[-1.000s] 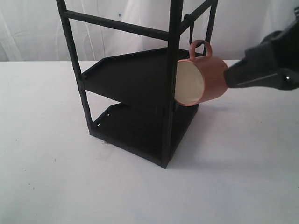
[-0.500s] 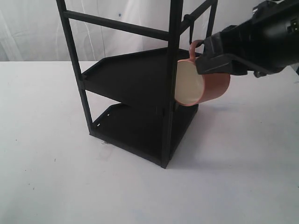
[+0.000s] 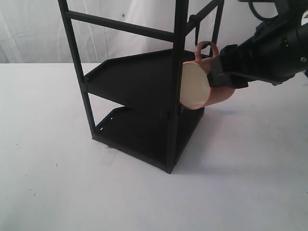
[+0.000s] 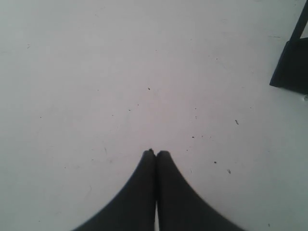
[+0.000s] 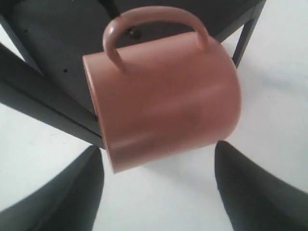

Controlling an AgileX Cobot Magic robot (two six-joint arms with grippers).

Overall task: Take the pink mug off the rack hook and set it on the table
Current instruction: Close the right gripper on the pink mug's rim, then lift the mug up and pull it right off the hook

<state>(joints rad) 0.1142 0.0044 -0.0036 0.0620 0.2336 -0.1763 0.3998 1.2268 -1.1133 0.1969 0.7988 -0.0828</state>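
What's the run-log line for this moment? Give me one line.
phase: pre-grasp | pink mug hanging on rack hook | right gripper open, fingers flanking mug | left gripper shut above table

A: How many mugs are there?
B: One pink mug (image 3: 219, 94), one rack hook (image 3: 196, 32).
A: What else?
B: One rack (image 3: 176, 72) with two shelves (image 3: 134, 77), one table (image 3: 57, 183), two grippers: left gripper (image 4: 155, 153), right gripper (image 5: 158, 149).

**Hidden and cut off**

The right gripper (image 3: 220, 72) covers the mug's (image 3: 197, 89) right end, and its far finger is out of sight. The rack (image 3: 175, 72) runs off the top edge. The hook's (image 3: 196, 34) tip is lost behind the mug. The left wrist view catches only one rack corner.
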